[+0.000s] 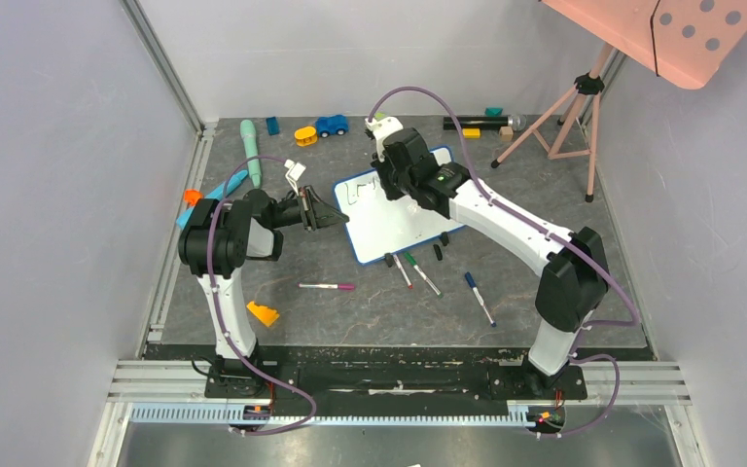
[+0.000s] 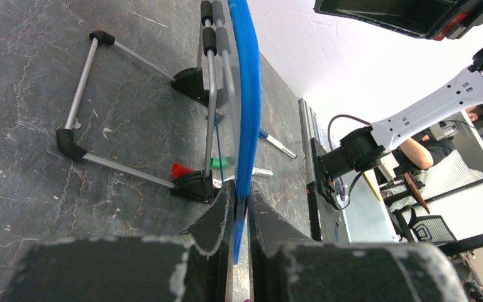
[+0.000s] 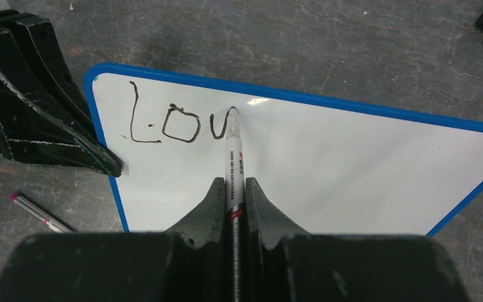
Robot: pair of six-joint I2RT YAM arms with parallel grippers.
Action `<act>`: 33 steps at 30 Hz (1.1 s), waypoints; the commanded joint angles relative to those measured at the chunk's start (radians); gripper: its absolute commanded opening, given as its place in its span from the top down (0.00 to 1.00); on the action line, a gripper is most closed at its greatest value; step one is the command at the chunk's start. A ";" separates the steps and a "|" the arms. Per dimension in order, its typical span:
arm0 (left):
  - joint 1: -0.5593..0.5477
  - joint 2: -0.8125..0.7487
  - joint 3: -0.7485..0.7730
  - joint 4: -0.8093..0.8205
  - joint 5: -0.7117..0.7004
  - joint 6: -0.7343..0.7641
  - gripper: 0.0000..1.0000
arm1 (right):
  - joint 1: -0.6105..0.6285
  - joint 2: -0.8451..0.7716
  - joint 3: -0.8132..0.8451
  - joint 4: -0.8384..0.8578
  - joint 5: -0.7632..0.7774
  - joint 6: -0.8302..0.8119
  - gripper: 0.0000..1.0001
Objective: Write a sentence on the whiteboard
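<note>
Pinching a white marker (image 3: 233, 157) in right gripper (image 3: 233, 184), tip touching the whiteboard (image 3: 352, 170). Reads "LOV" so far for the sentence (image 3: 176, 123). Clamping board's blue left edge with left gripper (image 2: 239, 195), jaws nearly closed. Sits mid-table between arms, probably propped on wire stand (image 2: 83, 78); unclear from above.

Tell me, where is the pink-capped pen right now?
Seen from overhead, the pink-capped pen lies on the table, left of centre, in front of the whiteboard and just beyond the yellow wedge.
</note>
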 commanded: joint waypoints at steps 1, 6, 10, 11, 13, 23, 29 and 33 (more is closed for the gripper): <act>-0.008 0.008 0.016 0.051 0.065 -0.026 0.98 | -0.005 -0.020 0.016 0.014 0.002 -0.003 1.00; -0.008 0.009 0.013 0.051 0.063 -0.027 0.98 | -0.007 -0.099 -0.053 0.043 -0.015 -0.005 1.00; -0.008 0.011 0.013 0.051 0.060 -0.027 0.98 | -0.007 -0.142 -0.106 0.068 -0.012 -0.018 1.00; -0.008 0.011 0.014 0.051 0.060 -0.027 0.98 | -0.007 -0.143 -0.111 0.065 -0.012 -0.018 1.00; -0.008 0.011 0.013 0.051 0.060 -0.027 0.98 | -0.007 -0.139 -0.117 0.061 -0.011 -0.014 1.00; -0.008 0.010 0.015 0.052 0.065 -0.028 0.98 | -0.006 -0.087 -0.071 0.060 -0.009 -0.015 1.00; -0.008 0.009 0.014 0.051 0.065 -0.026 0.98 | -0.008 -0.068 -0.061 0.060 -0.015 -0.025 1.00; -0.008 0.005 0.008 0.051 0.064 -0.024 0.98 | -0.008 -0.055 -0.047 0.062 -0.019 -0.021 1.00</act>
